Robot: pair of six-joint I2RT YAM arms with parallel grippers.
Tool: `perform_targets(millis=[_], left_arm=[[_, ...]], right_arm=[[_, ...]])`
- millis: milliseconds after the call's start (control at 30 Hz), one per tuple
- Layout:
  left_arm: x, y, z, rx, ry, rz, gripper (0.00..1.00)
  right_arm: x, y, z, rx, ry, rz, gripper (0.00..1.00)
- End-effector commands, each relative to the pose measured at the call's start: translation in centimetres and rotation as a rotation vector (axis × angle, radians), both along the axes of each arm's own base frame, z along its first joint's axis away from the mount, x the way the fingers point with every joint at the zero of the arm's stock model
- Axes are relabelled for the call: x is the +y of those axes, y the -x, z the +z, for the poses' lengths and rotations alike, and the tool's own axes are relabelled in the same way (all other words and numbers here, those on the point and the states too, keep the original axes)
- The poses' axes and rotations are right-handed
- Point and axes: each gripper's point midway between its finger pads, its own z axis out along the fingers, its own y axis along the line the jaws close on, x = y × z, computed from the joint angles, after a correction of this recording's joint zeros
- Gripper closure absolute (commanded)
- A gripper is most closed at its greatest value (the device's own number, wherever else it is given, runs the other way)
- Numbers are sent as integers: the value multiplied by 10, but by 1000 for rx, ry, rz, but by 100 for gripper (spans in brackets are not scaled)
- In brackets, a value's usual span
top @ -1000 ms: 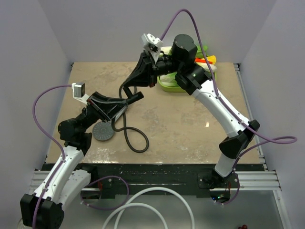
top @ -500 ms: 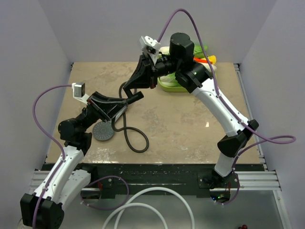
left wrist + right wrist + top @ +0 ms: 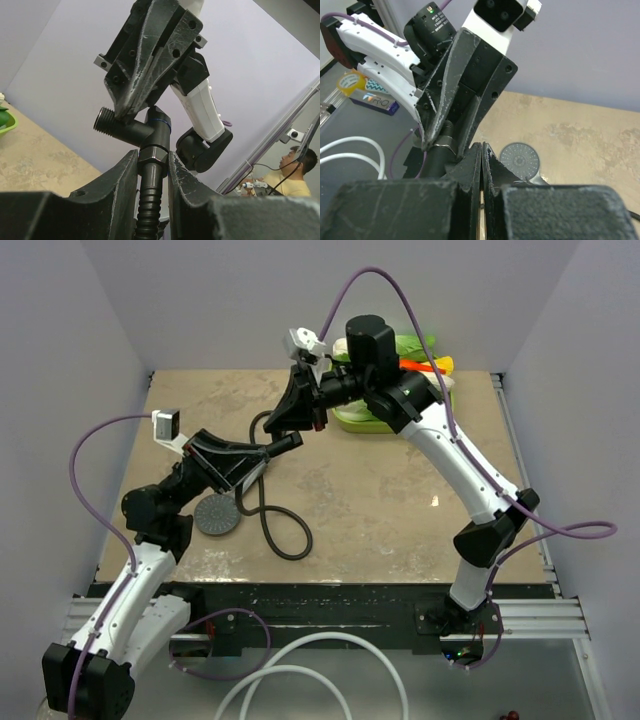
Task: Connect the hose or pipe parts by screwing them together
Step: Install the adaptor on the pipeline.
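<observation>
- The shower head lies face-up on the worktop, with the hose looped at its 3 o'clock.
- The left claw pinches the hose's end nut, raised off the worktop.
- At its 1 o'clock, the right claw, pressed together on the fitting, has turned since a second ago. Probably the screwing is under way.
- How deep the thread sits is hidden inside the nut.

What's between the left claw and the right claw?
The black T-shaped fitting atop the hose end, shown in the left wrist view.
</observation>
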Motion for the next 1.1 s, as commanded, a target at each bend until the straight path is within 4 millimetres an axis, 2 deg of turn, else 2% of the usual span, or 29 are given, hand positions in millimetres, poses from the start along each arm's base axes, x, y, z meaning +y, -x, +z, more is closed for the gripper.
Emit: perform_targets(millis=[0, 100, 333, 367, 400, 433, 467, 500, 533, 567, 600, 700, 767, 867, 900, 1067], left_arm=[[8, 33, 56, -191, 75, -14, 100], [9, 39, 63, -218, 82, -23, 100], [12, 35, 69, -225, 103, 4, 100], [13, 34, 69, -227, 104, 11, 100], [14, 32, 69, -229, 103, 20, 100], [14, 29, 68, -227, 106, 32, 100], [15, 27, 67, -226, 105, 40, 100], [16, 25, 67, -224, 106, 49, 100], [16, 24, 67, -221, 108, 54, 100], [17, 23, 67, -220, 108, 58, 100], [17, 22, 67, -214, 110, 58, 100], [17, 23, 67, -204, 114, 51, 100], [17, 25, 69, -208, 112, 43, 100], [16, 26, 69, -197, 110, 34, 100], [16, 26, 68, -191, 111, 31, 100], [16, 28, 69, -191, 114, 27, 100]], right_arm=[[0, -8, -18, 11, 41, -17, 100], [1, -9, -25, 24, 49, -9, 100], [-2, 2, -25, 56, 17, 26, 100], [-2, 3, -33, 79, 25, 29, 100], [-4, 7, -24, 68, -1, 32, 100], [-6, 11, -21, 71, -12, 43, 100], [-6, 11, -28, 81, -10, 42, 100], [-9, 15, -17, 78, -35, 41, 100], [-11, 19, -14, 75, -46, 44, 100], [-11, 19, -20, 86, -45, 45, 100], [-13, 23, -11, 66, -73, 46, 100], [-12, 12, -17, 42, -63, -14, 100], [-10, -11, -23, 26, -56, -120, 100], [-8, -28, -11, 6, -121, -185, 100], [-6, -30, -1, -9, -160, -185, 100], [3, -38, 4, -4, -181, -163, 100]])
